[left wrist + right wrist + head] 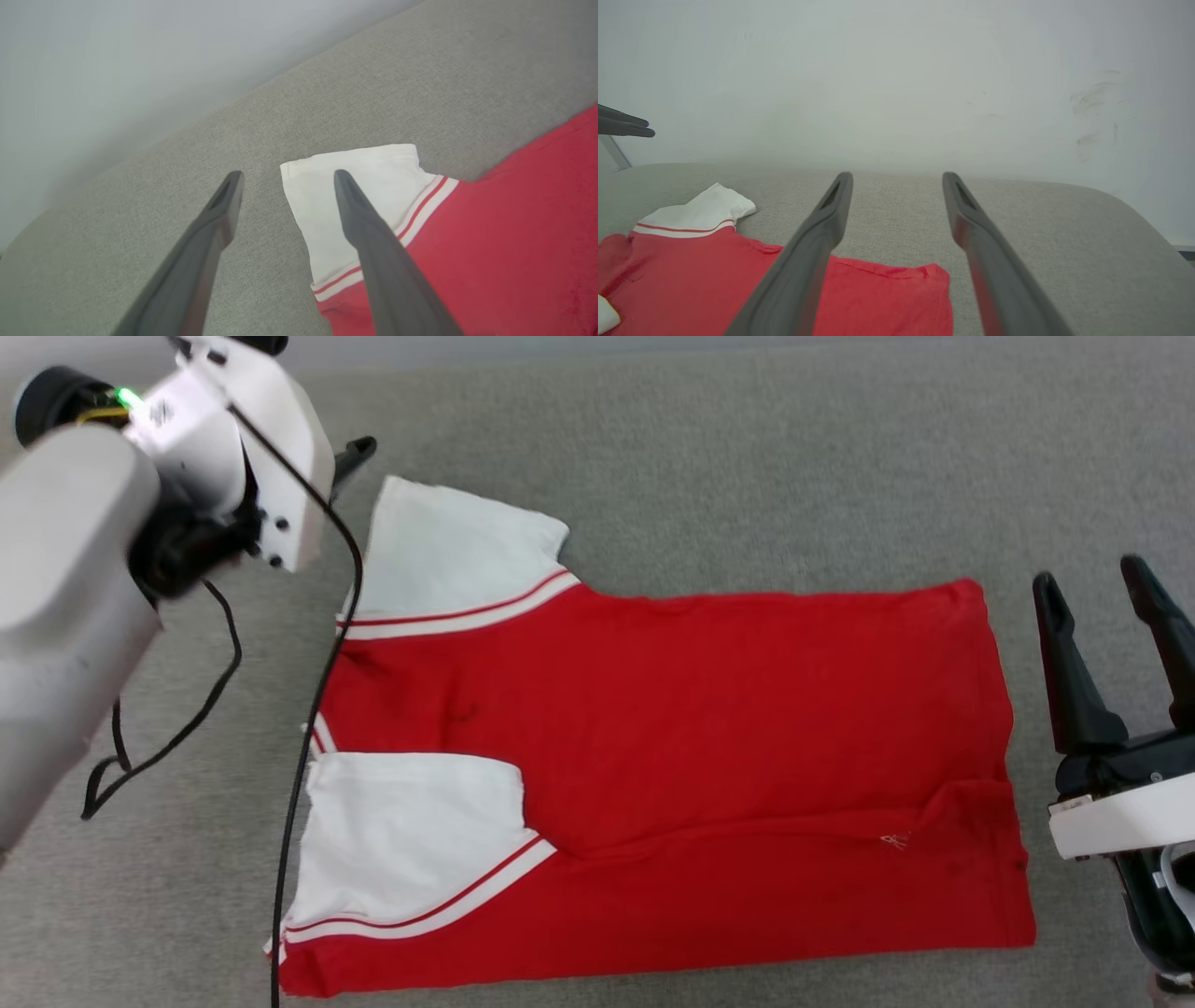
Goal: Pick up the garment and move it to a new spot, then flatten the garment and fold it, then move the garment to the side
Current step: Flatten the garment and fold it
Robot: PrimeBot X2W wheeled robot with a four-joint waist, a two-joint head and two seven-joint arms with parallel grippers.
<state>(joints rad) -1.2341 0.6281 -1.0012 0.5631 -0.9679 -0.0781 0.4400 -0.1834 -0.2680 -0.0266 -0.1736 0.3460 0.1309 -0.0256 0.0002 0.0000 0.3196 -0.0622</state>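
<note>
The garment [672, 756] lies flat on the grey surface [747, 457], one side folded in; the left gripper [288, 174] and right gripper [1089, 572] are wide and empty, so I think more folding and the move aside are left.

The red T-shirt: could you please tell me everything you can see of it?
The red T-shirt looks like soft jersey knit, with white short sleeves edged in red-white striped trim. It lies flat on the grey fabric surface, plain side up, sleeves toward the robot's left, hem toward its right. Its near long edge seems folded over the body, lightly creased. Nothing grips it.
</note>
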